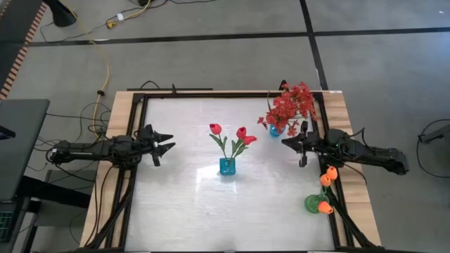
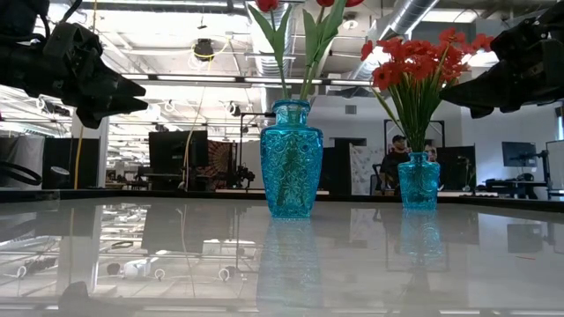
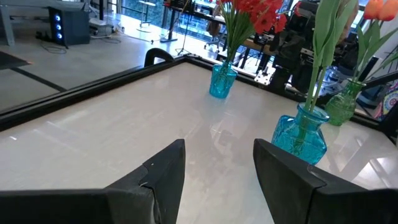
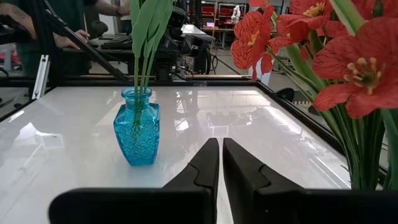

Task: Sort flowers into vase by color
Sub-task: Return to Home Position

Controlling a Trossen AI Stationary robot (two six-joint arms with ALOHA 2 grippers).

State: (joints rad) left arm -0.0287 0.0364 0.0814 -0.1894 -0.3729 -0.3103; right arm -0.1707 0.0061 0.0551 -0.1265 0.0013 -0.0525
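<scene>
On the table [image 1: 176, 204] the red spray [image 1: 292, 105], rosebuds [image 1: 215, 128] and orange tulips [image 1: 330, 172] stand sorted in their vases [image 1: 227, 166]. The right gripper [image 1: 285, 142], fingers pressed together, hangs near spray and tulips (pulling back carelessly may snag them); the left gripper [image 1: 169, 145], spread, waits apart.

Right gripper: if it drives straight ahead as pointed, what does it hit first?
Probably nothing near: the right gripper points out over the table, passing beside the centre vase. Farther on, the left gripper faces it; depth is unclear.

No legible text or labels anywhere.
</scene>
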